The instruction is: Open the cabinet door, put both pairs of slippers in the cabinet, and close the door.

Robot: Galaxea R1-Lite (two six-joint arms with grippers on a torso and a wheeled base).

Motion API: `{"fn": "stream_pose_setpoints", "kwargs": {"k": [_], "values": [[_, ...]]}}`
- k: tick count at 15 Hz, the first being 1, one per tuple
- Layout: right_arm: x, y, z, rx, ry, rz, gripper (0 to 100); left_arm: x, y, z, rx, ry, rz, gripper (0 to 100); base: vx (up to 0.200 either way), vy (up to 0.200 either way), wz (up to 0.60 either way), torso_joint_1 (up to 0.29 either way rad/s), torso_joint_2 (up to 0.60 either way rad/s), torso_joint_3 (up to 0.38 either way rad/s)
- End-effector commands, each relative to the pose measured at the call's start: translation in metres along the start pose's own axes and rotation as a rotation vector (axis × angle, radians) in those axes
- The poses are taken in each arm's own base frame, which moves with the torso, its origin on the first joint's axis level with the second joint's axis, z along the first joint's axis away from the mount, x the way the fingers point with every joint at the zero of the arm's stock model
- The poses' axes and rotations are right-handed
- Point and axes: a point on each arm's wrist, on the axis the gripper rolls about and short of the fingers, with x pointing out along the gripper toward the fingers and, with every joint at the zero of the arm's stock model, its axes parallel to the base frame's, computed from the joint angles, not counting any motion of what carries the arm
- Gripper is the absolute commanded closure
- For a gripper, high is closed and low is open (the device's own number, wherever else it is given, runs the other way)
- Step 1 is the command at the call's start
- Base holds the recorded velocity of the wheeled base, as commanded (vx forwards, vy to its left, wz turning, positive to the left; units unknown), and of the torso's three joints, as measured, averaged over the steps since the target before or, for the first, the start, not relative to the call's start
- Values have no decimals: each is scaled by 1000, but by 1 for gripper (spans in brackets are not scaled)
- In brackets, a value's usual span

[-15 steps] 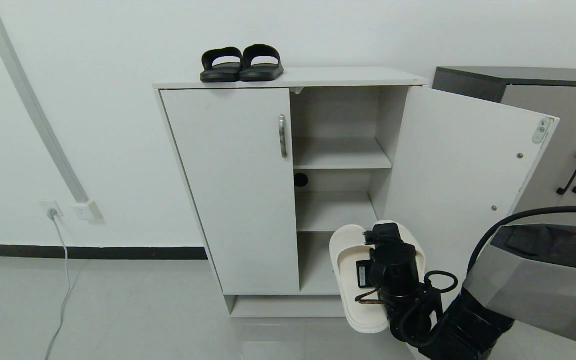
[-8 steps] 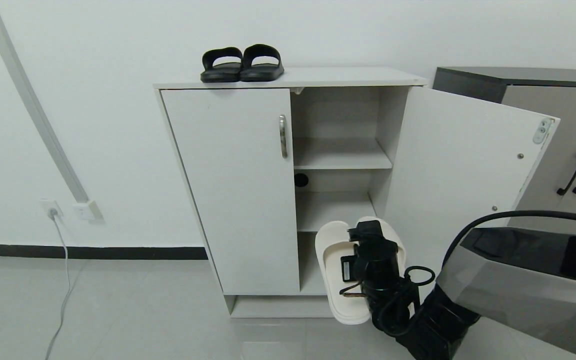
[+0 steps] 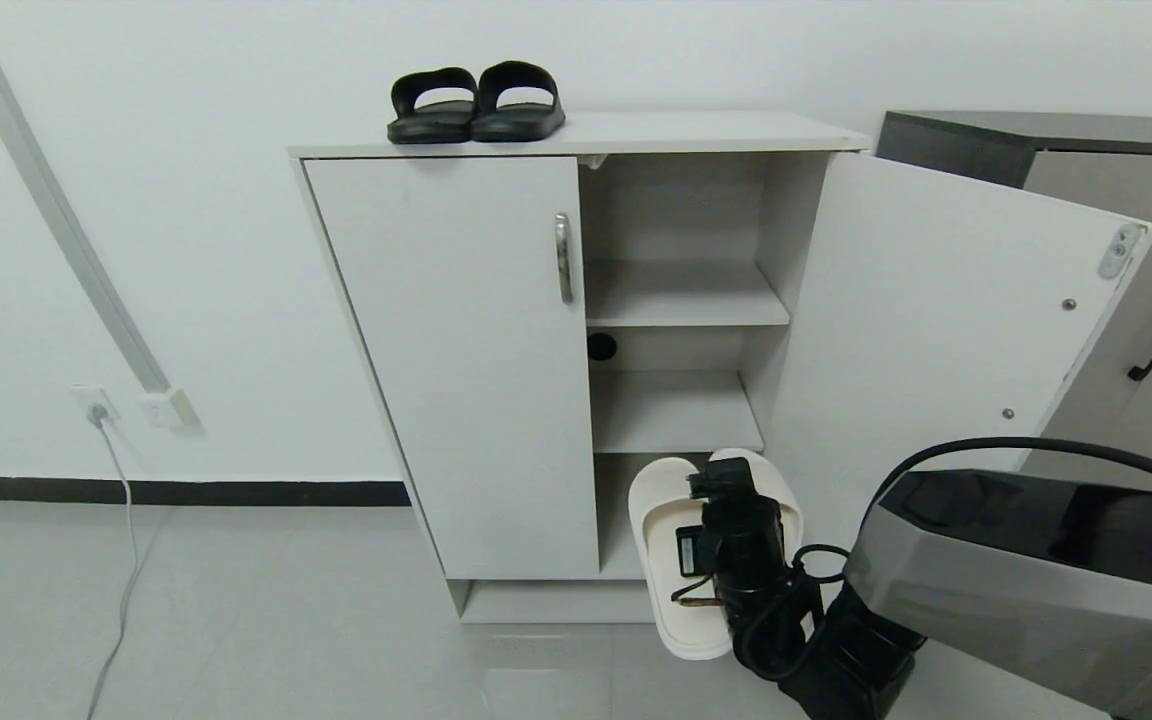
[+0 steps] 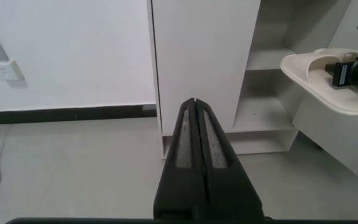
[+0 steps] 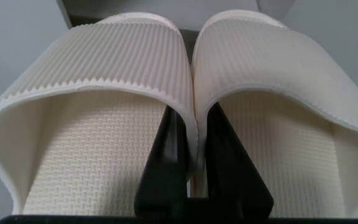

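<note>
Slippers of cream ribbed foam (image 3: 661, 540), a pair held side by side, sit at the lower centre of the head view, just in front of the lowest compartment of the white two-door wooden cabinet (image 3: 696, 128). Their toe ends overlap that opening, and their heels hang lower and nearer the camera, clear of the grey tiled floor (image 3: 286, 620). The right gripper (image 5: 194, 155) is clenched on the pair. In its wrist view one black finger runs under each strap, and the two inner side walls are pinched together between them.

The cabinet's right door (image 3: 936, 320) stands swung wide open toward the right of the frame. Its left door (image 3: 446, 360) is closed, with a slim metal handle (image 3: 562, 258) along its inner edge. Behind the open door show an upper shelf (image 3: 681, 295) and a middle shelf (image 3: 671, 410). A round dark hole (image 3: 601, 347) sits in the back panel between them.

A pair of black rubber slide slippers (image 3: 476, 105) rests on the cabinet's top at the upper centre, toward its left end, toes facing the wall.

The left gripper (image 4: 195, 115) has its two long black jaws pressed together with nothing between them. It hangs above the floor and points at the closed door. The cream pair appears at the upper right of that wrist view.

A dark grey cabinet with black handles (image 3: 1116, 180) stands at the right edge. A wall socket (image 3: 91, 403) with a grey cable (image 3: 121, 560) is at the left.
</note>
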Motion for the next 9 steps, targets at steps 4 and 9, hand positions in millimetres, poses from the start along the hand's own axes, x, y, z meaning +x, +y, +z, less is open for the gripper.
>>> {"fn": "stream_pose_setpoints", "kwargs": {"k": [4,9], "values": [[2,2,-3,-3,3,0,100,0,0,0,1,3,-2,100,0,0,0,4,2,-194],[4,2,-5,6,-6,-5,100,0,0,0,0,1,0,100,0,0,0,1,2,-182]]}}
